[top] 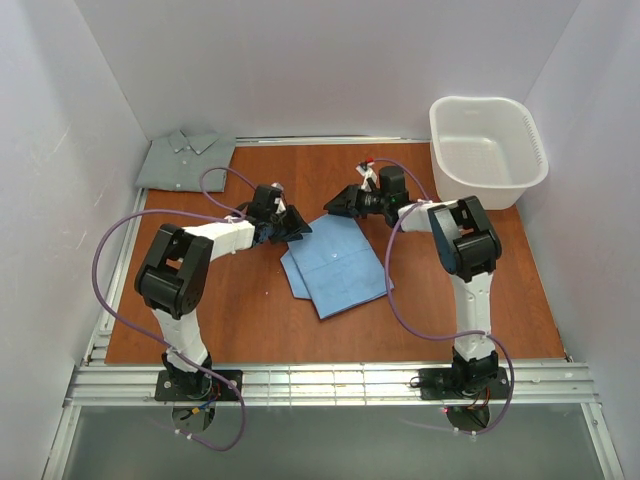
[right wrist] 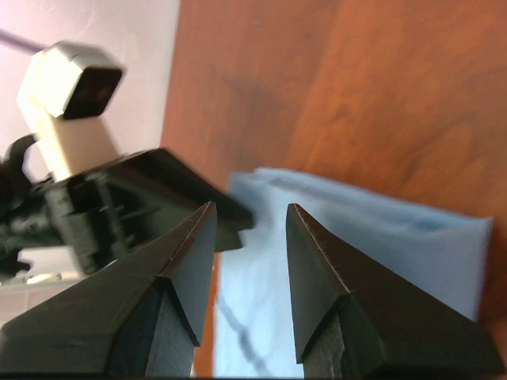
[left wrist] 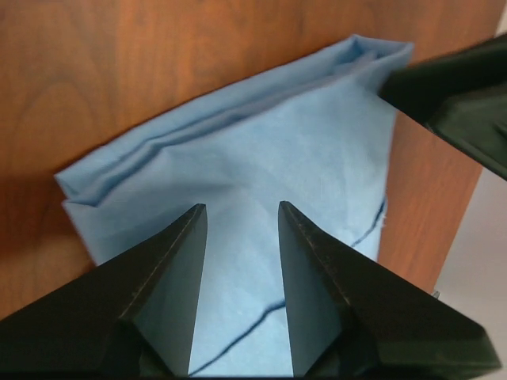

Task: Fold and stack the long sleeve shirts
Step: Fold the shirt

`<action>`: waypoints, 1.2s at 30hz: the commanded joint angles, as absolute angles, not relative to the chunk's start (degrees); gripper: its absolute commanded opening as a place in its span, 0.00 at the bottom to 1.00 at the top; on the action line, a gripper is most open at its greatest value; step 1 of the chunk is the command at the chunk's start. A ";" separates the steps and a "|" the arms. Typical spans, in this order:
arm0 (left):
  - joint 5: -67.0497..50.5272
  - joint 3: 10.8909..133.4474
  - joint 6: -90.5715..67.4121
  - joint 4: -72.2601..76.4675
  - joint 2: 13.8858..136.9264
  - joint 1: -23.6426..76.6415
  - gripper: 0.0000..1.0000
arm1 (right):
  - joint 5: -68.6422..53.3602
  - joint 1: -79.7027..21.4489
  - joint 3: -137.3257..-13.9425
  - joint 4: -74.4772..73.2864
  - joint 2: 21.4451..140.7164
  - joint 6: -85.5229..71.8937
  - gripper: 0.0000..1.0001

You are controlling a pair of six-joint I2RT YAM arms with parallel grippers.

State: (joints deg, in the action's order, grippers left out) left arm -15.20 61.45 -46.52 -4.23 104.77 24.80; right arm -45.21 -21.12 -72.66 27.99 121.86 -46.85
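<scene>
Blue shirt (top: 338,268) folded, under left pincer (top: 299,228), right pincer (top: 334,205)

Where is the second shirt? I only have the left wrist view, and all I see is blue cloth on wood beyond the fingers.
Observer: The grey-green shirt lies folded in the far left corner of the table, well apart from the blue shirt.
Operator: Anything else on the table?
Observer: A white basket stands at the far right corner. From above it looks empty.
Operator: What is the dark shape at my upper right?
Observer: That is the right gripper, jaws apart, at the blue shirt's far edge and facing the left gripper.
</scene>
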 commanded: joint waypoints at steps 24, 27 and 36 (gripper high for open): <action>-10.05 63.88 -40.61 -15.26 95.20 21.00 0.57 | -40.96 -13.54 -60.31 34.73 112.43 -43.87 0.36; -6.16 65.92 -40.08 -20.98 91.07 23.55 0.69 | -39.47 -13.36 -56.87 22.48 105.22 -36.41 0.36; -2.46 54.42 -45.96 -25.93 85.78 33.22 0.67 | -24.71 -13.71 -45.55 -10.01 87.20 -15.92 0.36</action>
